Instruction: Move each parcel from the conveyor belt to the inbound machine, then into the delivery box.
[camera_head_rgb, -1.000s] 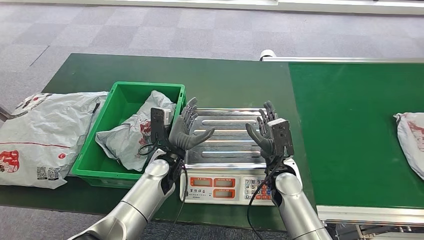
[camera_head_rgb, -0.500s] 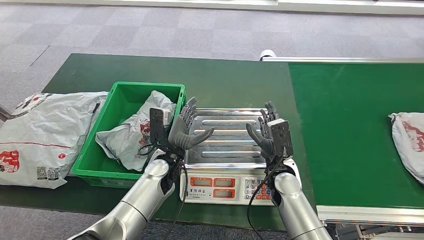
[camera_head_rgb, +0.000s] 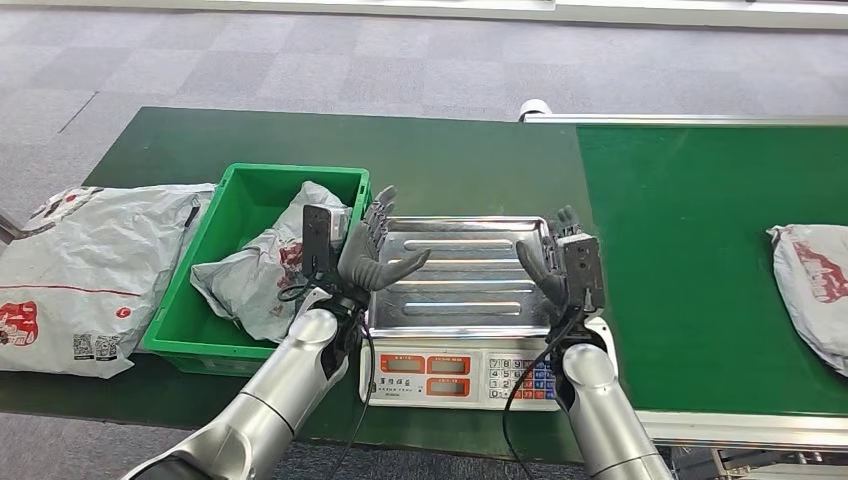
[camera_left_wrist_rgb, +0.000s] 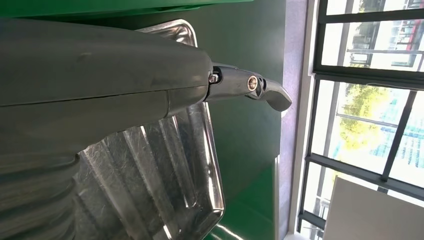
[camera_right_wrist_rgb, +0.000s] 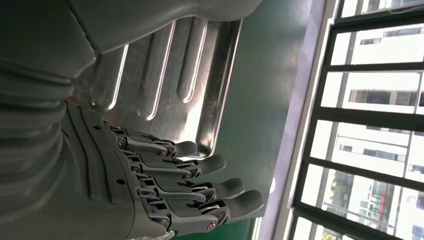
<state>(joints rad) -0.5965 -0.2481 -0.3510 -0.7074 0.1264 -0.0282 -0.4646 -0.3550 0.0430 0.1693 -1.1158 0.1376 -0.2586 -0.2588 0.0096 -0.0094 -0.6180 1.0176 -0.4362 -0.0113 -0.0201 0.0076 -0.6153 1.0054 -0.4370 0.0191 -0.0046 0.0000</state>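
Hands poised over the bare scale, next parcel riding closer.
Our left hand (camera_head_rgb: 372, 262) and right hand (camera_head_rgb: 560, 270) hover above the ribbed steel weighing pan (camera_head_rgb: 465, 300), fingers spread, holding nothing; our right has shifted toward the green conveyor belt (camera_head_rgb: 690, 250), where the grey plastic parcel (camera_head_rgb: 812, 290) has advanced, ready for pickup.

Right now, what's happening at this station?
Both hands are empty and open above the scale's metal tray: the left hand over its left side, the right hand near its right edge. One parcel already lies in the green bin. Another parcel lies on the conveyor belt to the right, untouched. A large grey bag lies left of the bin.
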